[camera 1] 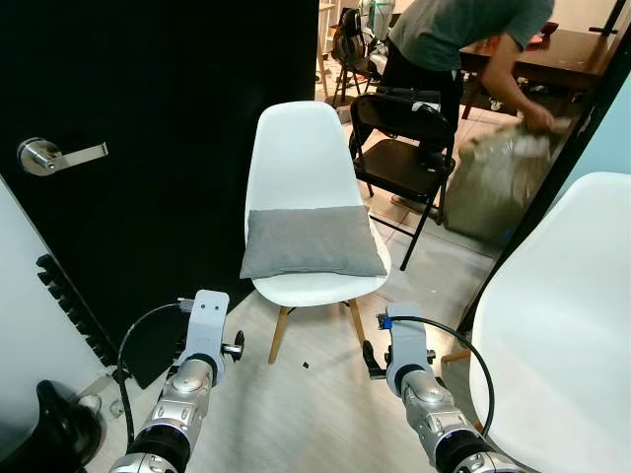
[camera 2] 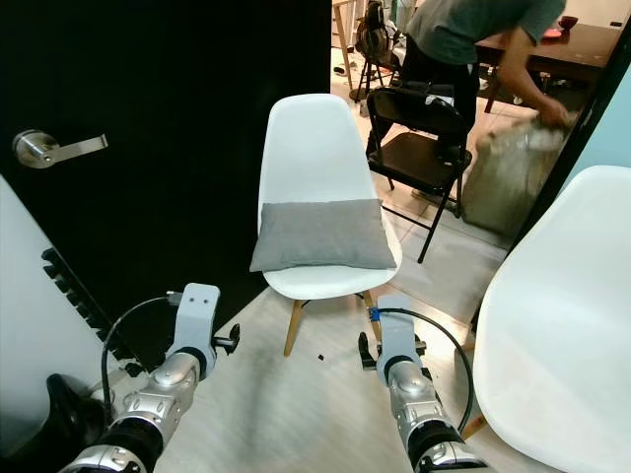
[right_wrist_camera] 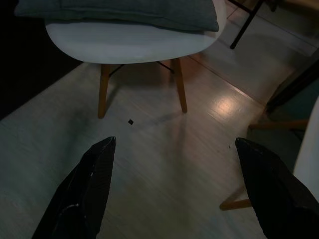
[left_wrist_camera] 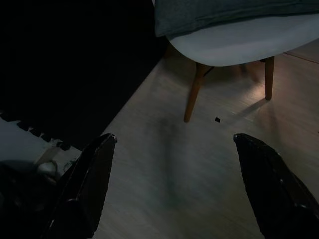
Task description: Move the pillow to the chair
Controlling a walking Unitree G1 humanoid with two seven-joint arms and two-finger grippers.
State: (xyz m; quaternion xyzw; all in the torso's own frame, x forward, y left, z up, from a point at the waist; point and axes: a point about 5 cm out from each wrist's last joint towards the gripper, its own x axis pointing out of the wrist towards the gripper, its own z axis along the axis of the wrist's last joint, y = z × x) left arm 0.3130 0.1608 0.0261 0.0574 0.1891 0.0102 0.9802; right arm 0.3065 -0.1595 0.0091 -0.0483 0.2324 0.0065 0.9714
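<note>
On the moulded white plastic chair [camera 1: 296, 177] with tapered wooden legs, a rectangular grey fabric pillow [camera 1: 312, 241] sits on the seat, leaning against the back. Left end effector [left_wrist_camera: 172, 186] and right end effector [right_wrist_camera: 174, 186] hover released above pale wood-grain floor [right_wrist_camera: 164, 164].

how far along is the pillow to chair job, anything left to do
Not done yet: the grey pillow lies on the seat of the white chair, leaning against its back. Nothing is in hand: the left tool and right tool hang open and empty above the floor. The pillow still has to be moved.
</note>
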